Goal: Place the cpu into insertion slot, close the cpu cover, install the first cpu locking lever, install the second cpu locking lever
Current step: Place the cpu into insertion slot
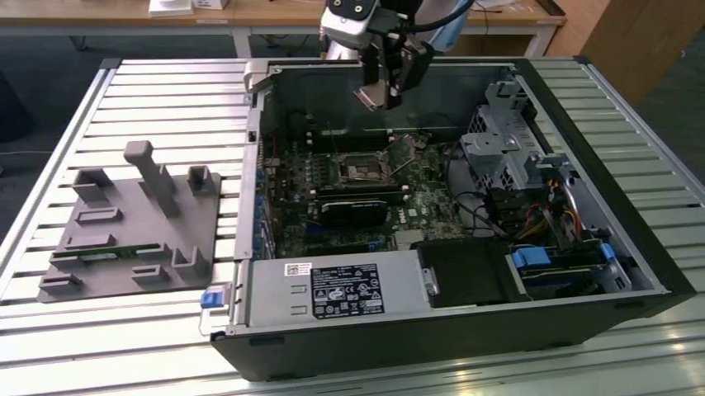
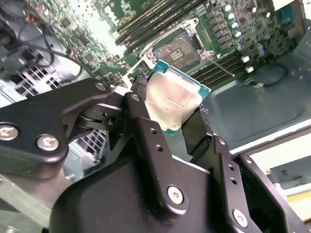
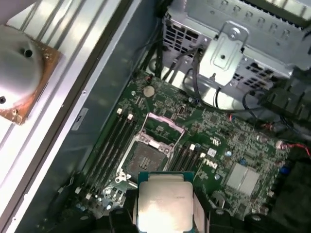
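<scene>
A slatted metal counter (image 1: 111, 346) carries an open computer case (image 1: 385, 346), and the end effector (image 1: 375, 99) hangs over the case's far side, near the level of its top rim. Well below the end effector lies the green motherboard (image 3: 228, 141). A silver drive cage (image 1: 496, 157) stands to the exterior view's right of the end effector, and a grey fixture (image 1: 121, 239) sits well off to the exterior view's left, outside the case. The end effector is clamped on the cpu (image 2: 177, 97) by two opposite edges, metal face showing in both wrist views. Open air separates the cpu from the insertion slot (image 3: 146, 158) beneath it. The cpu cover (image 3: 165, 121) is swung up off the slot's right edge in the exterior view, leaving the socket uncovered.
</scene>
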